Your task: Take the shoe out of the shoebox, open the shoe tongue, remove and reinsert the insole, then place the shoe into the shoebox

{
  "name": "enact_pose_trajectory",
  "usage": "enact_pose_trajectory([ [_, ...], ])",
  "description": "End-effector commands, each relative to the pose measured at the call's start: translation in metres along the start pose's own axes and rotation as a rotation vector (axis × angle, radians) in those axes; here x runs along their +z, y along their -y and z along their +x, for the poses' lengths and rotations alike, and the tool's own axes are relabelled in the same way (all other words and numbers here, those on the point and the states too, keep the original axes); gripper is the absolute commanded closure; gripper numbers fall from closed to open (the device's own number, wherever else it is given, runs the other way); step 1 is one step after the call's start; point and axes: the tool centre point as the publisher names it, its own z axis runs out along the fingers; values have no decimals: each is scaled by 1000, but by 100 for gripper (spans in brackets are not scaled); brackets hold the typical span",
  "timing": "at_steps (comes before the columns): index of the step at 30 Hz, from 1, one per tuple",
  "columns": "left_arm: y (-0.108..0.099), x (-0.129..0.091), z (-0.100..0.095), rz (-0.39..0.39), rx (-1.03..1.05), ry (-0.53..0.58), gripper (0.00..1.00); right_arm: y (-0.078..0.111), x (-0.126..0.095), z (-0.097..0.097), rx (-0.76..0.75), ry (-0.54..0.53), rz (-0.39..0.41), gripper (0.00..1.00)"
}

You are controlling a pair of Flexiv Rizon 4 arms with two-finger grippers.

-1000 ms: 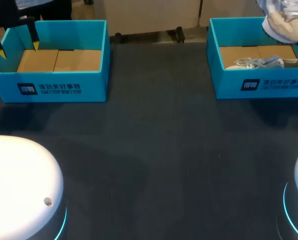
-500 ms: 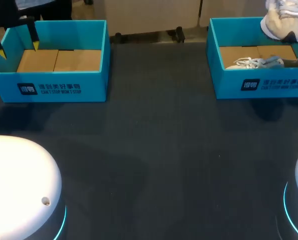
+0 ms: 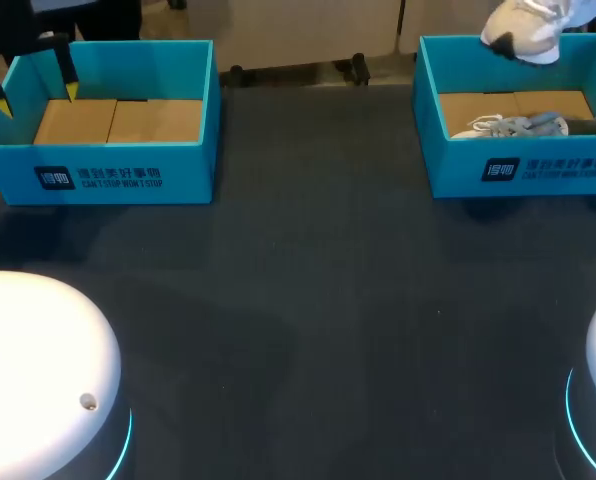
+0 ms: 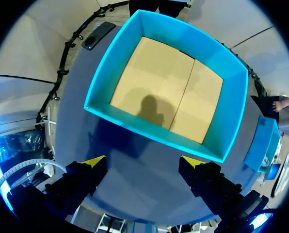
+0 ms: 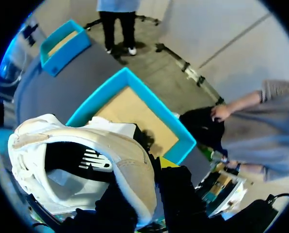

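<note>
A white and beige shoe (image 3: 523, 30) hangs in the air above the back wall of the right teal shoebox (image 3: 518, 170). In the right wrist view my right gripper (image 5: 152, 167) is shut on the side wall of that shoe (image 5: 81, 160), with the shoebox (image 5: 135, 104) beneath it. A second, grey-white shoe (image 3: 523, 126) lies on its side in this box. My left gripper (image 4: 143, 162) is open with nothing between its fingers, hovering at the edge of the left teal shoebox (image 4: 166, 87). That box holds only its cardboard floor. The left gripper's yellow tips (image 3: 71, 90) show at its back left corner.
The dark tabletop (image 3: 308, 300) stretches between the left shoebox (image 3: 103, 165) and the right one. The white domes of my arm bases (image 3: 38, 350) stand at the two near corners.
The held shoe has moved left and a little farther back over the right box, turning as it went. The left arm has stayed still.
</note>
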Motion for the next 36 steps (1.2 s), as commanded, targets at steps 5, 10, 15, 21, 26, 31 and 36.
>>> enact_pose_trajectory([
  [5, 0, -1, 0, -1, 0, 2, 0, 16, 9, -17, 333, 63, 21, 100],
  [10, 0, -1, 0, -1, 0, 2, 0, 17, 10, -16, 382, 82, 39, 100],
  [15, 0, -1, 0, -1, 0, 2, 0, 17, 10, -16, 382, 82, 39, 100],
  [21, 0, -1, 0, -1, 0, 2, 0, 19, 22, -15, 393, 77, 39, 100],
  [26, 0, -1, 0, -1, 0, 2, 0, 31, 46, -22, 478, 98, 74, 100],
  [31, 0, -1, 0, -1, 0, 2, 0, 37, 67, -27, 563, 112, 79, 100],
  [36, 0, -1, 0, -1, 0, 2, 0, 37, 70, -26, 576, 108, 88, 100],
])
